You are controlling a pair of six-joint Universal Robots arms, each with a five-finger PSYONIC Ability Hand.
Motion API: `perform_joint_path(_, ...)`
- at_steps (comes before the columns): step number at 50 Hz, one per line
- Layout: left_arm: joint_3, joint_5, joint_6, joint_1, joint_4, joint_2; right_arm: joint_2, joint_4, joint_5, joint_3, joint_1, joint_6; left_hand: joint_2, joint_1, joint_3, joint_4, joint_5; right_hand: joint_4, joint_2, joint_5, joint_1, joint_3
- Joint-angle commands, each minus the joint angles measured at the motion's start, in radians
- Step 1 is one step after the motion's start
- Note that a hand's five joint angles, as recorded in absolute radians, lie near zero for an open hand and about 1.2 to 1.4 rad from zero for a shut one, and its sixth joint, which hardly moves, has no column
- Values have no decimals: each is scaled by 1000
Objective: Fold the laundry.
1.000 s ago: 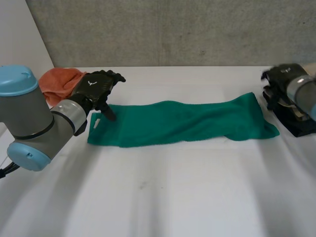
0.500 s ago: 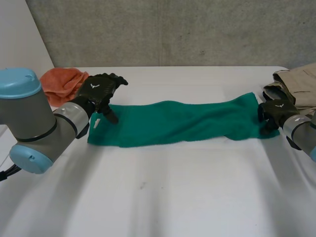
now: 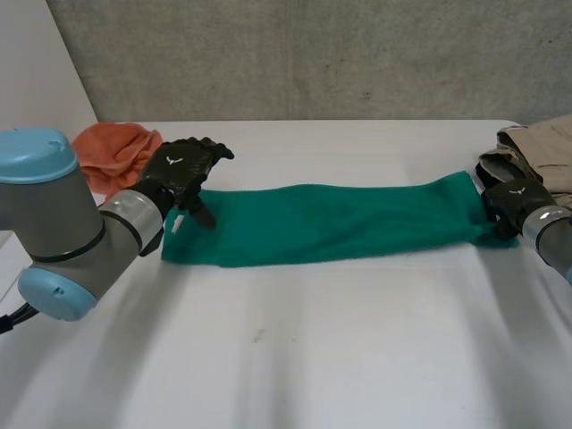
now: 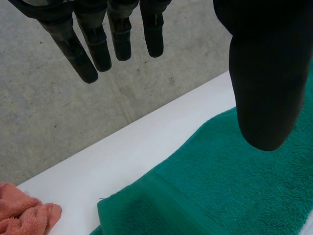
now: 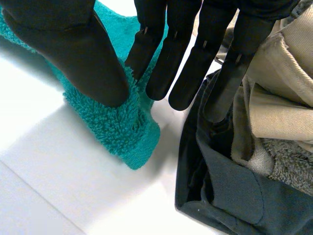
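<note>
A green towel lies stretched in a long strip across the white table. My left hand hovers over its left end, fingers straight and spread, thumb just above the terry; it holds nothing. My right hand is at the towel's right end. In the right wrist view its thumb and fingers pinch a bunched corner of the green towel between them.
A pile of beige and dark clothes sits at the table's right edge, touching my right hand's fingers. An orange cloth lies crumpled at the back left, beyond the towel's end.
My right hand came down from the clothes pile to the towel's right end and closed on it. The towel now lies flatter and straighter. The left hand barely moved.
</note>
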Motion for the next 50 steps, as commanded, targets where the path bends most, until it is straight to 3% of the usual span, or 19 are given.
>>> perform_joint_path(1,-7,-1,-3,11,0,20,6,-9,22,-5,-12,-23,-7,-18,-9,-7,4,203,217,241,293,211)
perform_joint_path(6,-19,1,-6,27,0,56,-5,-3,105,-15,-42,-104,-13,-24,-14,-13,-1,203,217,241,293,211)
perform_joint_path(12,-19,1,-9,37,-2,69,-32,-9,115,-18,-39,-110,-27,-38,-29,-28,-16,203,217,241,293,211)
perform_joint_path(20,-19,1,-14,62,-11,83,-57,-38,115,-47,92,-141,-27,-38,-29,-28,-16,203,217,241,293,211)
perform_joint_path(24,-19,5,-20,91,-23,106,-68,-134,87,-62,226,-207,-27,-38,-29,-28,-16,203,217,241,293,211)
perform_joint_path(28,-21,13,-23,123,-34,131,-45,-291,-58,-79,391,-268,-27,-38,-29,-28,-16,203,217,241,293,211)
perform_joint_path(33,-31,30,-24,155,-52,149,64,-442,-382,-126,621,-278,-27,-38,-29,-28,-16,203,217,241,293,211)
perform_joint_path(36,-44,36,-23,162,-58,148,139,-447,-454,-171,695,-281,-36,-47,-38,-37,-25,203,217,241,293,211)
perform_joint_path(41,-76,42,-15,163,-54,134,291,-346,-370,-320,803,-322,-42,-53,-44,-43,-31,203,217,241,293,211)
perform_joint_path(42,-77,42,-14,163,-54,131,303,-329,-341,-343,807,-340,-45,-56,-47,-46,-34,110,123,147,200,118)
perform_joint_path(43,-79,42,-12,163,-54,128,313,-314,-306,-364,809,-357,-45,-56,-47,-46,-34,-289,-276,-252,-199,-282)
perform_joint_path(44,-80,42,-8,162,-54,122,314,-296,-216,-398,814,-380,-45,-56,-47,-46,-34,-901,-887,-863,-811,-893)
perform_joint_path(47,-74,44,-1,160,-55,117,293,-262,-75,-412,804,-377,-45,-56,-47,-46,-34,-1018,-1005,-981,-928,-1011)
perform_joint_path(48,-71,44,2,157,-54,117,259,-233,2,-394,800,-329,-51,-62,-53,-51,-40,-1018,-1005,-981,-928,-1011)
perform_joint_path(50,-65,42,6,151,-54,117,207,-204,58,-358,789,-247,-54,-65,-56,-54,-43,-1018,-1005,-981,-928,-1011)
